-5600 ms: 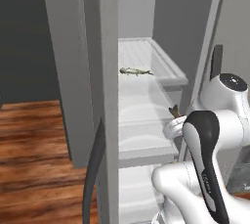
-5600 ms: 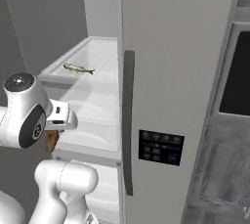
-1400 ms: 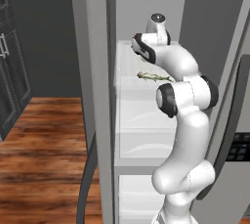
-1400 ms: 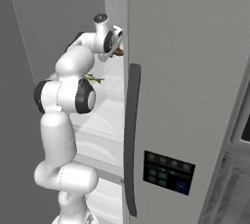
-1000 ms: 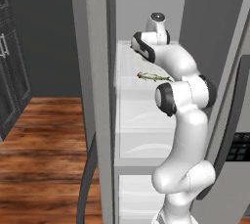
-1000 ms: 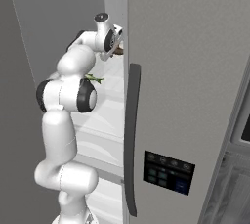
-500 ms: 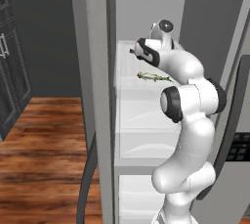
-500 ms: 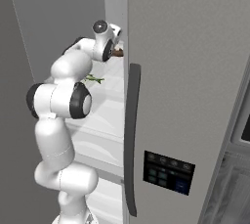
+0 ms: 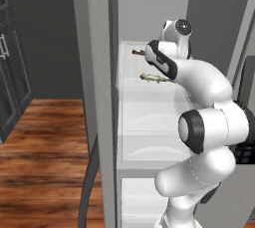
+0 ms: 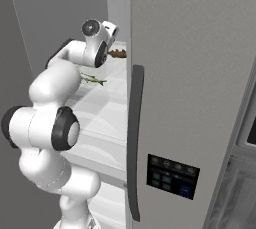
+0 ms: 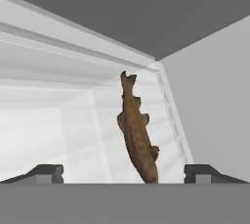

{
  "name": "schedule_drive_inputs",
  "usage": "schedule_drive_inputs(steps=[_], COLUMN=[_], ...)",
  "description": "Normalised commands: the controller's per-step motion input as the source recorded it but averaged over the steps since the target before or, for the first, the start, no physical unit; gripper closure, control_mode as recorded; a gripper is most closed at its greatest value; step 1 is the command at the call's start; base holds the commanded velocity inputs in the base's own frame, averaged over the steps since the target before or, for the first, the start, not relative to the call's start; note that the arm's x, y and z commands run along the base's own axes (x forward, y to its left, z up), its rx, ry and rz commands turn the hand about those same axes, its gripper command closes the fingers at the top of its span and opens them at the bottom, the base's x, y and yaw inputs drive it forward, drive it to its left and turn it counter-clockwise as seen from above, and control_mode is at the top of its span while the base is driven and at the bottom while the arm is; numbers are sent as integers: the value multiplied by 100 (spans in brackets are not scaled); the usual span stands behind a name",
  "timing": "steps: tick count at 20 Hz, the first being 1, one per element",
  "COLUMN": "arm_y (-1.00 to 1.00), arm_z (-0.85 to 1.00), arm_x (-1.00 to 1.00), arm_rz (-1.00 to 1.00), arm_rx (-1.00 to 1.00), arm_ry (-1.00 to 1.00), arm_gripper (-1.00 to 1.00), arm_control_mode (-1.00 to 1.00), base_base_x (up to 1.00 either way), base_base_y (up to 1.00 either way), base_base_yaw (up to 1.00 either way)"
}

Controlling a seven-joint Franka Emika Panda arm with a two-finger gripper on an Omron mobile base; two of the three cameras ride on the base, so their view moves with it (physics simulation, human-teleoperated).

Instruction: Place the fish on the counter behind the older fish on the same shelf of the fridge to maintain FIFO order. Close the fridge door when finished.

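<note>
Now the released pincer [image 11: 123,171] straddles the fish [image 11: 137,131] untouched, older fish [image 9: 155,78] nearer the fridge door [image 10: 200,98].

A wood floor [image 9: 45,142] of warm reddish-brown planks lies left of the appliance, running back to a dark grey wall [image 9: 42,33]. At the far left edge stands a dark cabinet [image 9: 9,72] with a panelled front and a small pale handle (only a strip of it is in frame). In the right base view a dark control panel [image 10: 172,175] with small blue-lit buttons sits on the closed grey panel, and a black-fronted appliance [image 10: 249,123] stands at the right edge.
</note>
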Motion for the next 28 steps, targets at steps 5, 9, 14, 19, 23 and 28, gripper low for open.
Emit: schedule_drive_inputs(steps=[5, 9, 14, 19, 23, 28], arm_y=[1, 0, 0, 0, 5, 31], arm_z=[6, 2, 0, 0, 0, 0], arm_x=[-100, -100, -100, -100, -100, -100], arm_rz=[0, 0, 0, 0, 0, -6], arm_rx=[0, 0, 0, 0, 0, 0], arm_ry=[0, 0, 0, 0, 0, 1], arm_gripper=[-100, -100, -100, -100, -100, -100], arm_control_mode=[-100, -100, -100, -100, -100, -100], base_base_x=[0, 0, 0, 0, 0, 0], base_base_y=[0, 0, 0, 0, 0, 0], base_base_yaw=[0, 0, 0, 0, 0, 0])
